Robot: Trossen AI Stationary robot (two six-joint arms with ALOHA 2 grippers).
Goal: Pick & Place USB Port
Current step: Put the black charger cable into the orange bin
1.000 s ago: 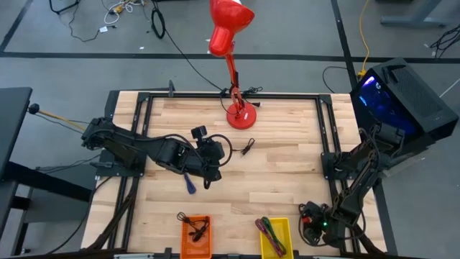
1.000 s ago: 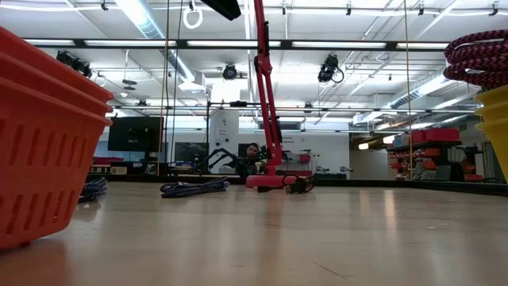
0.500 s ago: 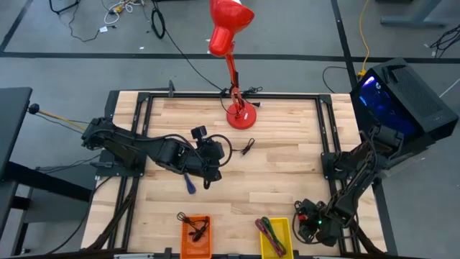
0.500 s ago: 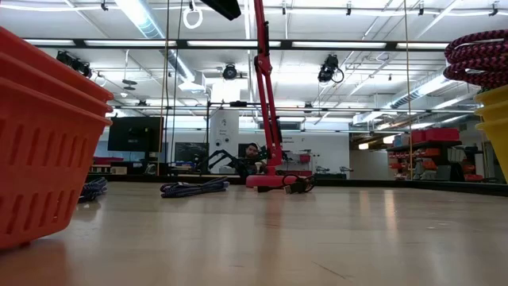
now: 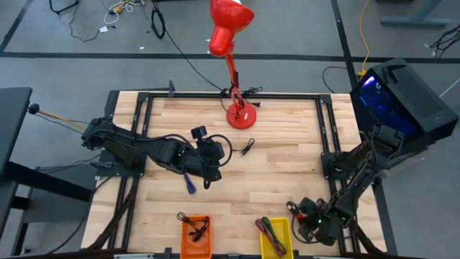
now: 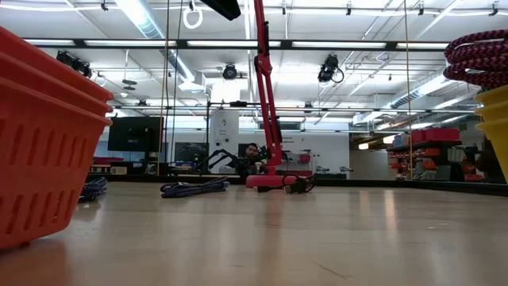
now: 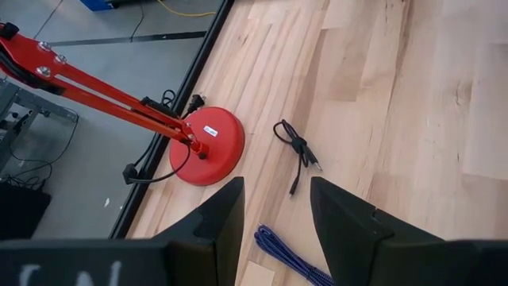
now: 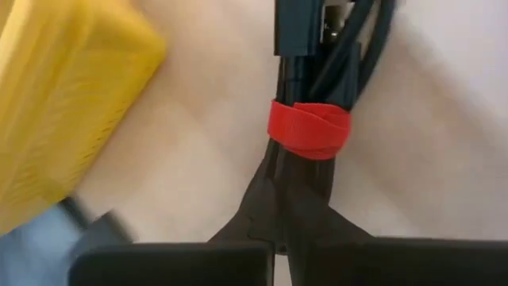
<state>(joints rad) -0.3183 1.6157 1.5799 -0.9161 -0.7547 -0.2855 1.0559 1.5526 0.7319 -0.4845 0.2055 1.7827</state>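
We find the right gripper (image 5: 296, 211) low at the near right corner of the table (image 5: 287, 155), just beside the yellow bin (image 5: 275, 237). Its fingers have closed on a bundled black cable (image 8: 317, 63) cinched with a red strap (image 8: 309, 129); from the right wrist view the dark fingers meet right under that strap, so we judge the bundle is pinched there, though the view from above is too cluttered to confirm the grip fully. This bundle looks to be the USB cable of the task. We expect it to be light and floppy: the loops will sag and swing once lifted, and the free plug end may trail. The strap is the sensible place to hold, since all the strands are gathered there and cannot slip apart.

The left gripper (image 7: 276, 230) waits over the middle left of the table with its fingers spread and empty, above a blue braided cable (image 5: 189, 184), with a small black cable (image 7: 297, 151) and the red lamp (image 5: 240, 115) farther off
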